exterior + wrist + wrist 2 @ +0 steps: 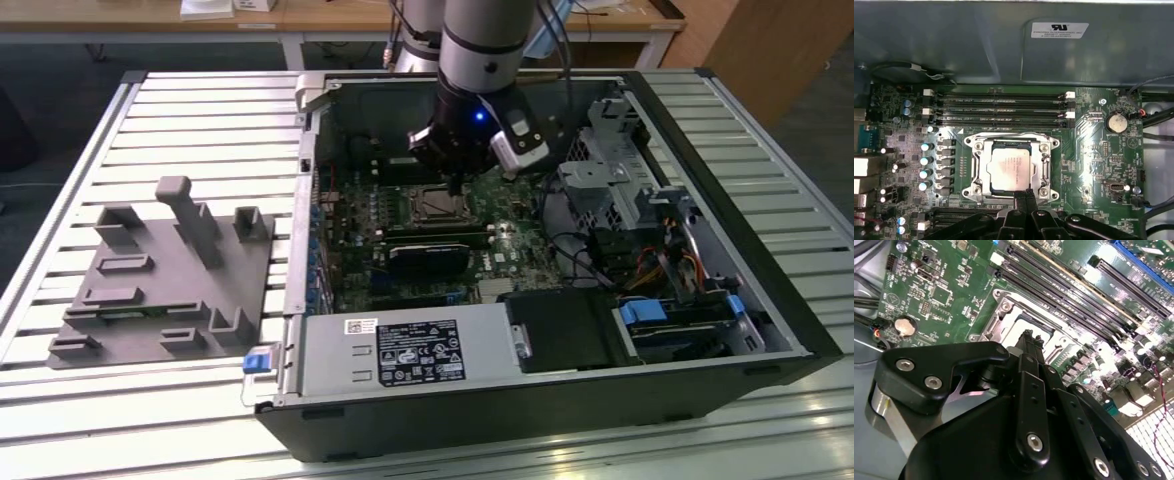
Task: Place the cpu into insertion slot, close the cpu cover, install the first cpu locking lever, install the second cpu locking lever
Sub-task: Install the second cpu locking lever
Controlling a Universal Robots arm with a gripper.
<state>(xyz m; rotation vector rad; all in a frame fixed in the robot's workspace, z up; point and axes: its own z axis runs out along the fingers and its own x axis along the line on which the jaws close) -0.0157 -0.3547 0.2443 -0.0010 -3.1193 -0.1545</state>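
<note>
The cpu [1010, 167] lies flat in the insertion slot [434, 205] on the motherboard, its dull silver top showing. The silvery cpu cover [981, 167] lies down around it, framing the chip through its window. My gripper [1024, 194] hangs just above the socket's edge, fingers pressed together with nothing between them. In the exterior view the gripper [461, 187] points down at the socket from inside the open case. The second wrist view has the fingertips [1028, 337] over the cover [1003, 307]. A thin wire lever [1009, 135] runs along one side of the socket.
Long black memory slots [999, 107] lie beside the socket. A black card [430, 258], the power supply [400, 352] and drive bays [621, 165] crowd the case. A grey parts fixture [160, 280] stands on the slatted table at the exterior view's left.
</note>
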